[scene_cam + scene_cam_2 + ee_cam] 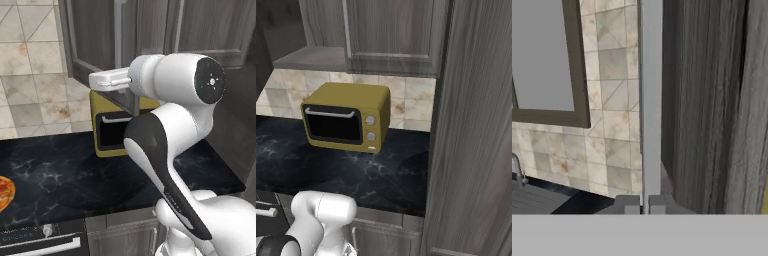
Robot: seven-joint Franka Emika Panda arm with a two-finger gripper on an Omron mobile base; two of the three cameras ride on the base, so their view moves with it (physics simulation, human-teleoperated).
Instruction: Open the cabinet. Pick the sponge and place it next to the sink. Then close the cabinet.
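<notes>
Gripper (641, 205) jaws are nearly shut in front of the cabinet handle (650, 100), a long vertical silver bar; in the hand view the two fingertips sit at the bar's lower end. The cabinet (150, 30) is dark grey wood-grain, mounted on the wall above the counter (60, 175); its door (712, 100) fills the right side of the hand view. In the left base view the hand reaches towards the handle at the door's lower edge. Below it a mustard-yellow toaster oven (348, 117) stands at the counter's back edge against the tiled wall (406, 97). A pizza (5, 192) lies at the counter's left edge in the left base view. A tap (517, 170) shows far left in the hand view.
</notes>
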